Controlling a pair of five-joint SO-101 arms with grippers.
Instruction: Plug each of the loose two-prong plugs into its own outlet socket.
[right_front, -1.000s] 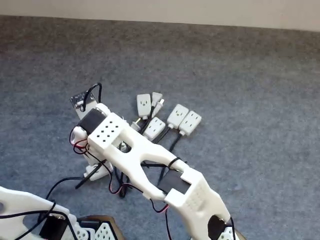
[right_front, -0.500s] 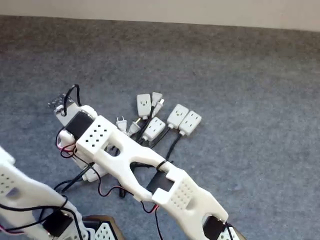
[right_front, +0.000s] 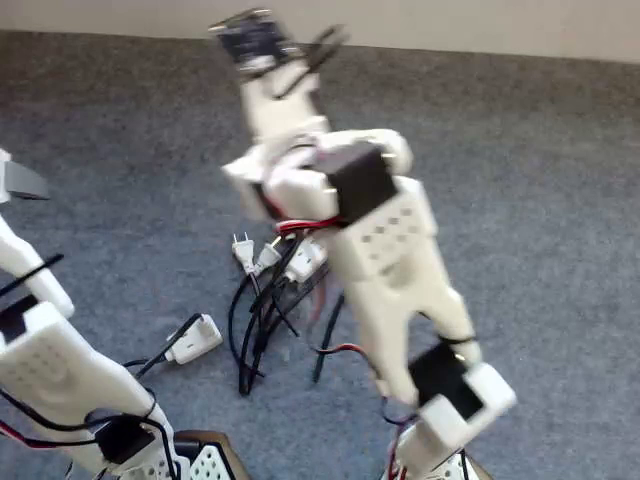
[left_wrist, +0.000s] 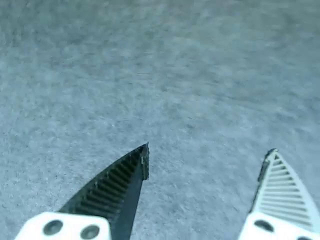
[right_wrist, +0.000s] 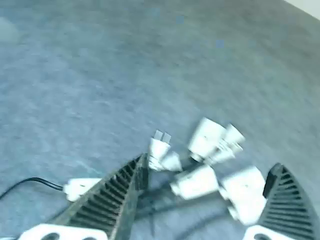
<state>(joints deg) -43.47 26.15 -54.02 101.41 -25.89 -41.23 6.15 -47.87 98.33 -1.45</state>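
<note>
Grey carpet (right_front: 520, 150) is covering the whole surface, w/ a pale wall strip (right_front: 450, 20) running along the frame's top. A white two-prong plug (right_front: 243, 250) is lying centre-left beside the white outlet sockets (right_front: 305, 262), black cords (right_front: 258, 318) trailing below. The left gripper (left_wrist: 207, 155) & right gripper (right_wrist: 210, 165) are both gaping, gripping nothing.

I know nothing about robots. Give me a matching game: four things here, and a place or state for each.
1 left gripper
2 right gripper
3 two-prong plug
4 lone white connector

A lying apart from the socket cluster
B open over bare carpet
C open, aimed at the socket cluster
D unplugged, at the cluster's edge

Pairs: 1-B, 2-C, 3-D, 4-A.
</note>
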